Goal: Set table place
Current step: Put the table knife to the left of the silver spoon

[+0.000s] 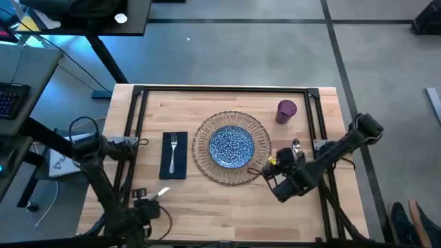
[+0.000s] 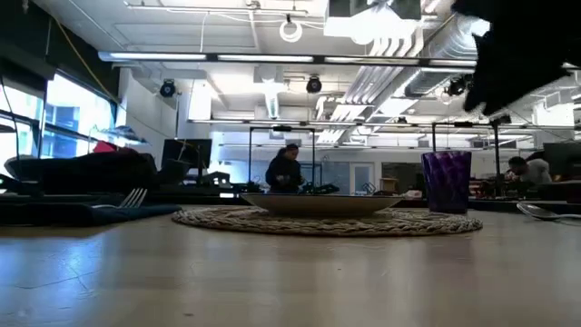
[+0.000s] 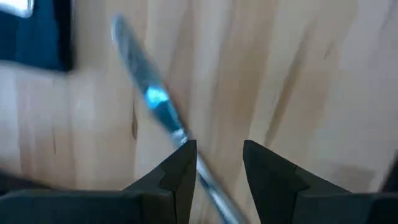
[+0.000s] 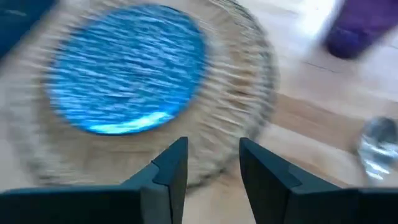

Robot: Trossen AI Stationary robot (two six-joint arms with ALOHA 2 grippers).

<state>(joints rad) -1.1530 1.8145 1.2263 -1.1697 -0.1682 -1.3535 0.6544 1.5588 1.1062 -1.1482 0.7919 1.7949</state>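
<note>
Place setting on the counter is partly built. Mat sits mid-counter, blue plate centred on it. Napkin lies left of the plate, fork on top. Purple cup stands beyond the plate, to its right. Spoon lies just right of the mat.

Left end effector, near the counter's front edge left of the plate, has its fingers parted with a knife running between them; a firm grip is not evident. Right end effector hovers at the mat's right rim, fingers apart, holding nothing.

Judged step: knife placement. Next move likely calls for closing on the handle and carrying it to the plate's right side.
</note>
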